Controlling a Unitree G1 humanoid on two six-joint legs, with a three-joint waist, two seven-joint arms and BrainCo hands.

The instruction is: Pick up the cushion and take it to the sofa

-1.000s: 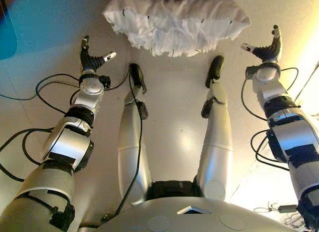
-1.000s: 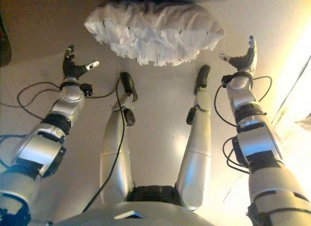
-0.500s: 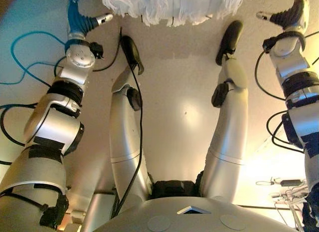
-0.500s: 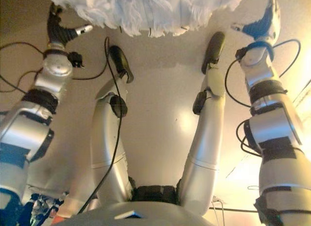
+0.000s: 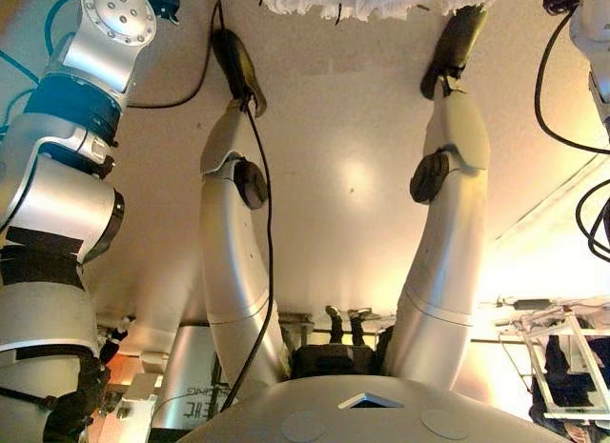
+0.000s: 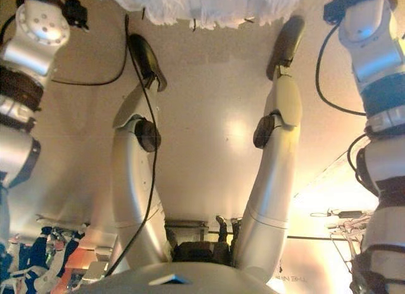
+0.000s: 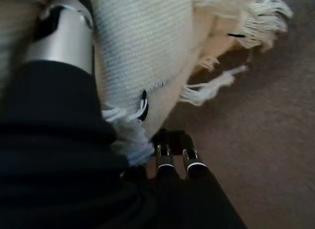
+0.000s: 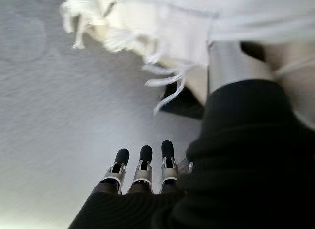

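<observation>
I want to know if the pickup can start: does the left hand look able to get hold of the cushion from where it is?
Probably yes. In its wrist view the left hand lies right against the fringed white cushion, fingers straight along its underside on the floor, thumb alongside, nothing between them. It has not closed on it yet.

Warm light falls from the right, where the floor (image 5: 343,176) glows yellow-white along its near right side and carries a round glare patch in the middle, while the far left stays dim and brownish. The head views bow at their edges, so the arms at both sides look stretched. Both wrist views are soft: the cushion (image 7: 142,51) fringe blurs, and the left hand (image 7: 172,160) sits in deep shadow, with the right hand (image 8: 142,165) in greyer, cooler light.
</observation>
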